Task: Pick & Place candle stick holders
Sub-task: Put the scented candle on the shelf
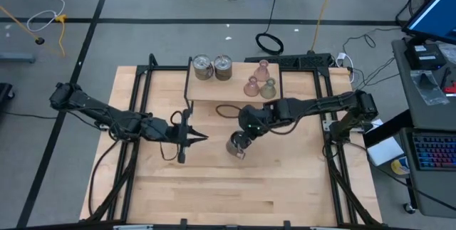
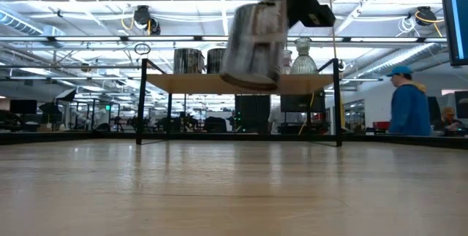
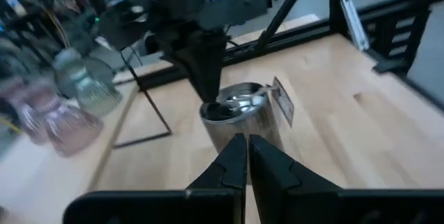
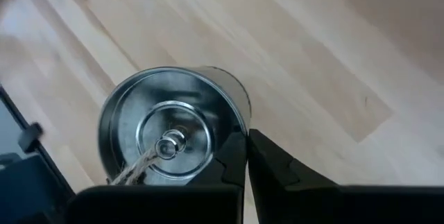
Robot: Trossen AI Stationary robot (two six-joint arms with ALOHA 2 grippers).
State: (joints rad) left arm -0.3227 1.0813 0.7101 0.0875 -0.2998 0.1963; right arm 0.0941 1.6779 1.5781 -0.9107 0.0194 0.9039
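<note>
Above the middle of the table (image 1: pixel 214 180), the right hand (image 1: pixel 239 144) carries one silver candle stick holder (image 2: pixel 254 44) clear of the wood; its fingers are pinched together on the holder's rim, so the holder hangs beside and below them, tilted. The right arm reaches in from the table's right edge, bent down at the wrist toward the centre. The left hand (image 3: pixel 248 156) hovers just left of the carried holder, its fingers closed together with nothing between them, pointing at it.

On the raised shelf (image 1: pixel 206 89) at the table's far side stand two silver holders (image 1: pixel 212 67), and to their right three glass holders (image 1: pixel 258 82), two pinkish and one green.

Only the low view shows the gap under the carried holder, and a person in blue (image 2: pixel 409 104) beyond the table. The right wrist view looks into the holder's open top, where a wick-like strand shows.
</note>
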